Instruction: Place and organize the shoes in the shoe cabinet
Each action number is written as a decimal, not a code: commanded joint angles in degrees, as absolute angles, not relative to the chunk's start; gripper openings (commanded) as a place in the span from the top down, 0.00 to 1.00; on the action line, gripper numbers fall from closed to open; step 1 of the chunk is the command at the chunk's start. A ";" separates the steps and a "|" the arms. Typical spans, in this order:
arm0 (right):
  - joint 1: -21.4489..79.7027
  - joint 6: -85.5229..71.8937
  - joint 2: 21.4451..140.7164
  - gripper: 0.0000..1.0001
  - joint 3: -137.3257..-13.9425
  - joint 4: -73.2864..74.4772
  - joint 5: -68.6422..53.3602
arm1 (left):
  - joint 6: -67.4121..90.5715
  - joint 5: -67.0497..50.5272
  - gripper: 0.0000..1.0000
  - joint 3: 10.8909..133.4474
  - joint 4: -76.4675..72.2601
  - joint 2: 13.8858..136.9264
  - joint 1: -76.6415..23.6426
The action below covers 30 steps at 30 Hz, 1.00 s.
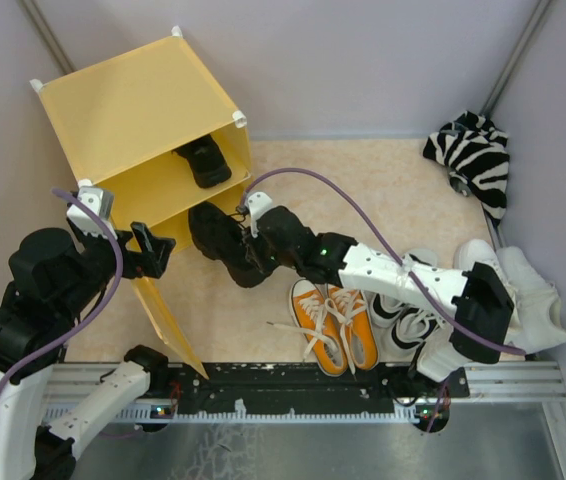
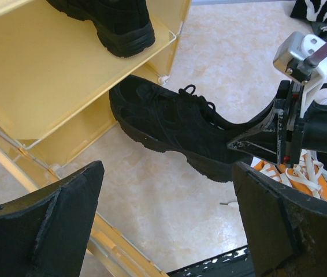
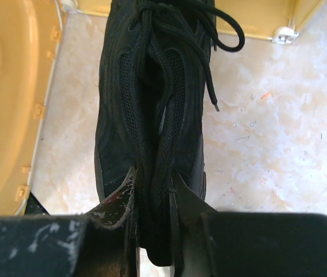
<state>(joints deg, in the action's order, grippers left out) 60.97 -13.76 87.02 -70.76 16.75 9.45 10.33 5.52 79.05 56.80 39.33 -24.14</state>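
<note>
Gripping a chunky black shoe point(image 1: 225, 245) with my right end effector point(image 1: 258, 252), I am pinching the upper around its opening between fingers point(image 3: 120, 199) that are almost closed. The shoe's toe is pointing into the mouth of the lower compartment of the yellow shoe cabinet point(image 1: 128, 105), which is standing at the far left of the surface point(image 1: 363, 180). I cannot tell whether the sole is touching the surface. The matching black shoe point(image 1: 203, 160) is sitting on the cabinet's inner shelf point(image 2: 48, 75), near its front edge. The door panel point(image 1: 168, 320) is hanging open towards the near edge.

My left end effector point(image 1: 155, 250) is hovering just beside that door panel, its fingers point(image 2: 54, 231) spreading wide with nothing between them.

A pair of orange canvas sneakers point(image 1: 335, 325) with white laces is lying side by side near the front edge. A pair of black-and-white sneakers point(image 1: 403, 322) is lying just to their right, partly under my right arm. White sneakers point(image 1: 528, 290) are resting at the far right. A zebra-striped cloth point(image 1: 475, 160) is lying bundled in the far right corner.
</note>
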 commanded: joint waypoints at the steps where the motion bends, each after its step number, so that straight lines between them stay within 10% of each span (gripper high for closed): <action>1: 61.26 -13.27 81.98 1.00 -79.41 11.73 8.73 | 11.42 6.75 0.01 78.67 60.95 39.39 -24.23; 30: 60.22 -13.47 67.98 1.00 -75.31 18.64 3.25 | 11.34 4.69 0.01 75.14 57.24 38.43 -24.26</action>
<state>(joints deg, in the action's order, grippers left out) 60.14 -14.00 70.74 -73.38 29.61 3.29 10.41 5.30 76.64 53.47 38.20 -24.14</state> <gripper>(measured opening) 0.154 0.989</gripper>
